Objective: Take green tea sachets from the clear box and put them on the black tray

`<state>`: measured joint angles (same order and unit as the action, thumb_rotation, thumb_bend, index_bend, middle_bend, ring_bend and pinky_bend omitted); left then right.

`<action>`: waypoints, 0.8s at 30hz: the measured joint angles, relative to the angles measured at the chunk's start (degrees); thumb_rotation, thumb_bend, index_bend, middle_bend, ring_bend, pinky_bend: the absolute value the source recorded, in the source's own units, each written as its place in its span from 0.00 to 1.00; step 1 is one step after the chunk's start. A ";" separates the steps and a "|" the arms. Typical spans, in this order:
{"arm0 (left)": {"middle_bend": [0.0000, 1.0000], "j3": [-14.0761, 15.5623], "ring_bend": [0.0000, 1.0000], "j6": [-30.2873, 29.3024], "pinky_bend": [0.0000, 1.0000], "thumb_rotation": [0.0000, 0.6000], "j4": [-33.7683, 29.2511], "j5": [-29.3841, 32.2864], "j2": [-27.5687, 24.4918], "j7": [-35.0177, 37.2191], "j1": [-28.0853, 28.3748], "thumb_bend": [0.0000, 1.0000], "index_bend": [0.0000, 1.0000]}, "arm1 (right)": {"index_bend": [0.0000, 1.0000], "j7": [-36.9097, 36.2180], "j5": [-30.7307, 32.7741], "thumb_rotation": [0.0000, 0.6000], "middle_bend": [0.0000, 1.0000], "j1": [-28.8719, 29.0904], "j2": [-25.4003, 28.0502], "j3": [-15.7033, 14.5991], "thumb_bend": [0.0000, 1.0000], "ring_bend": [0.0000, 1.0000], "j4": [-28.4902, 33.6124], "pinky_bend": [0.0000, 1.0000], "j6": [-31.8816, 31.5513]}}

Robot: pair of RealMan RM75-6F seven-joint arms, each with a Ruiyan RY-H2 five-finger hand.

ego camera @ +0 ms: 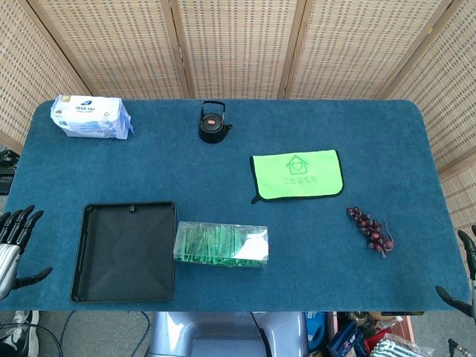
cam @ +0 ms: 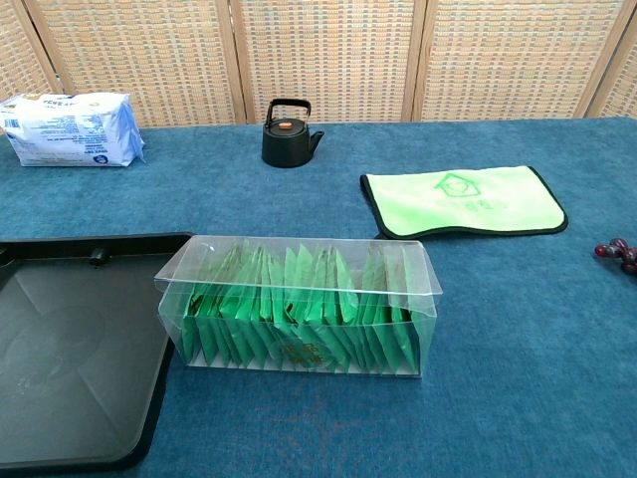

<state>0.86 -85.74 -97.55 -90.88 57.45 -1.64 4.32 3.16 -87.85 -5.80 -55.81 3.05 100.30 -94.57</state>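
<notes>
Looking down from the head view, I have both hands parked at the table edges. My left hand [ego camera: 13,242] sits at the near left with its fingers spread apart and nothing in them. My right hand [ego camera: 465,279] shows only as a sliver at the near right edge, but enough for me to tell that it is open.

The clear box [cam: 299,304] lies near the front centre, just beside the right edge of the black tray [ego camera: 97,282], which I judge makes for a short carry. The green tea sachets [cam: 289,314] stand upright in a packed row inside it, and none is on the tray yet, so the task looks unstarted. I'd reach with the left hand, being the nearer one.

Farther back are a black teapot [ego camera: 213,123], a white tissue pack [ego camera: 91,117] at far left, a green cloth [ego camera: 297,175] and dark grapes [ego camera: 370,229] to the right, all well apart from the box
</notes>
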 measured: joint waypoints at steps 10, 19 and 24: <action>0.00 0.20 0.00 -0.04 0.00 1.00 0.68 -1.32 0.59 0.46 0.23 0.02 0.00 | 0.00 -0.80 -0.56 1.00 0.00 -0.17 0.18 -0.09 0.00 0.00 -0.15 0.00 -0.58; 0.00 -0.04 0.00 6.00 0.00 1.00 -0.04 -6.72 0.39 4.66 6.77 0.02 0.00 | 0.00 -0.49 0.74 1.00 0.00 0.35 -0.26 0.52 0.00 0.00 -0.57 0.00 0.25; 0.00 -1.67 0.00 12.29 0.00 1.00 -1.38 -11.45 2.39 4.76 14.58 0.02 0.00 | 0.00 -0.54 1.75 1.00 0.00 1.01 -0.38 0.61 0.00 0.00 -0.29 0.00 1.96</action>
<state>-0.81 -73.46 -98.93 -102.33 59.84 3.13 18.90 2.62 -86.11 -4.80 -56.19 3.66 100.01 -92.60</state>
